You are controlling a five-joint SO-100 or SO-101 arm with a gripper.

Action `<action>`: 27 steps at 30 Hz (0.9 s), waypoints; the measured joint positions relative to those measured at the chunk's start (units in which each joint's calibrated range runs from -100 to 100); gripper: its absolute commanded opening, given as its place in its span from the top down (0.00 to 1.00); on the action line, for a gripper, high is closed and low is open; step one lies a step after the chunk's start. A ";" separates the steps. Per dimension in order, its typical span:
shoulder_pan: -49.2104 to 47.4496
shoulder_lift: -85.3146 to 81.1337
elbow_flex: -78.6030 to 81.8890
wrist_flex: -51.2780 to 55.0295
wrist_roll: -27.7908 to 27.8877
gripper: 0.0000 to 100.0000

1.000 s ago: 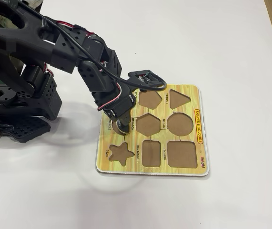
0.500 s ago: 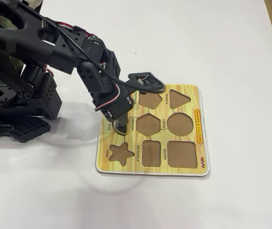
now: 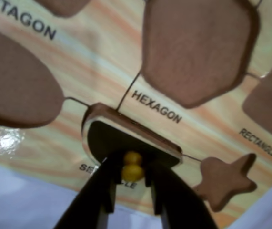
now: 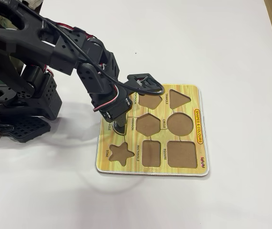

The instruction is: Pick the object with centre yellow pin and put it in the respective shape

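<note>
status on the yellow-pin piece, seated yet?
Done: the end effector is shut on the yellow pin of the semicircle piece. In hand: the piece sits tilted, one edge raised above the puzzle board, over its recess. Left: seat it flat, release. The other recesses, such as the hexagon recess, are empty.

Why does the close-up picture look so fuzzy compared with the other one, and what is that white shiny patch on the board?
Wrist view: soft focus blurs the printed labels and the claw on the yellow pin; the white patch is lamp glare on the glossy wooden shape board. Fixed view: sharper, evenly lit, with a faint shadow on the white table.
</note>
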 measured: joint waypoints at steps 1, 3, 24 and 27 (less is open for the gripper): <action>0.00 -0.09 1.08 -0.86 -0.21 0.99; 0.00 -0.26 2.07 -0.94 -0.10 0.99; 0.19 -12.37 4.59 0.09 0.00 0.80; 0.19 -17.44 8.54 0.09 0.00 0.80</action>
